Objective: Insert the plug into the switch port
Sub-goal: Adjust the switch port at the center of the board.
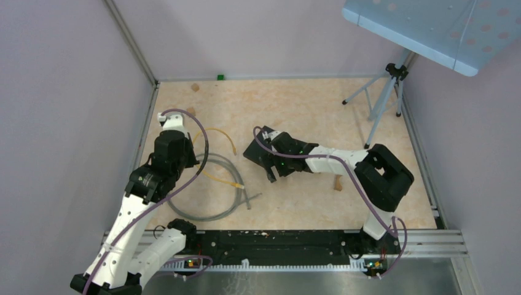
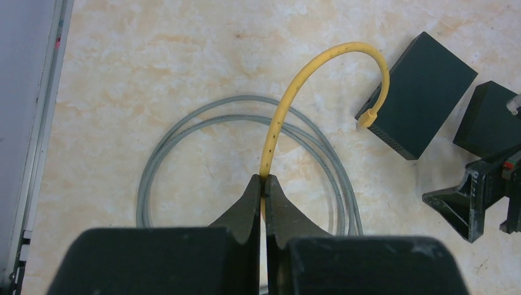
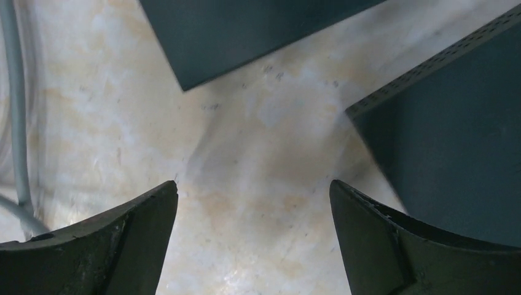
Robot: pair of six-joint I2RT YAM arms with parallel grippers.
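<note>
My left gripper is shut on a yellow cable that arcs up and over to its yellow plug. The plug hangs just beside the near face of the black switch box, not in a port. My right gripper is open and empty, low over the bare table beside the switch. Its fingers show at the right edge of the left wrist view.
A second dark box lies right of the switch. A grey cable coil lies under the yellow cable. A tripod stands at the back right. A small wood piece lies near the right arm.
</note>
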